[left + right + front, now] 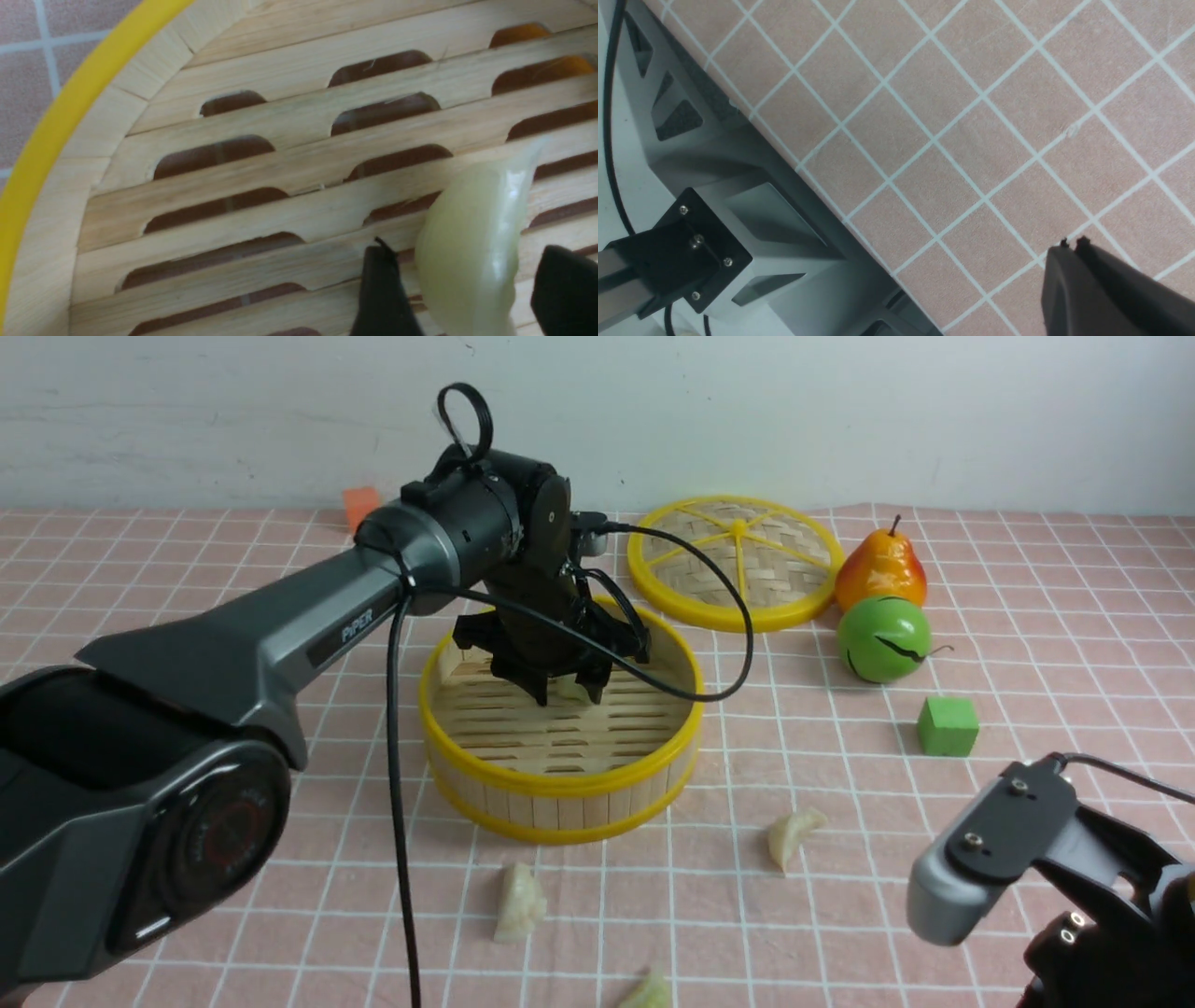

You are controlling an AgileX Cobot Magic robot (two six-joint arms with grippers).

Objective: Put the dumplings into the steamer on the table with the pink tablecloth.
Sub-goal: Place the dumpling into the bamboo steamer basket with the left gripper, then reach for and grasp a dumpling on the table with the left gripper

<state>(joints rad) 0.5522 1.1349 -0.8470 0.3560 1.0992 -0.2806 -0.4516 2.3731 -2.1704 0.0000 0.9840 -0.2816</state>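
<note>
The steamer (560,784) stands mid-table on the pink tablecloth (840,896). My left gripper (568,695) reaches down into it. Its jaws are open around one pale green dumpling (472,252), which lies on the slatted floor (280,163) with a gap to one finger. That dumpling barely shows in the front view (569,689). Three more dumplings lie on the cloth in front of the steamer: one at the left (518,901), one at the right (792,835) and one at the near edge (646,992). My right gripper (1071,245) is shut and empty over bare cloth at the near right.
The flat woven lid (733,560) lies behind the steamer. A pear (882,569), a green ball (882,639) and a green cube (948,725) sit at the right. An orange block (359,507) is at the back left. A metal frame (714,186) borders the table edge by my right gripper.
</note>
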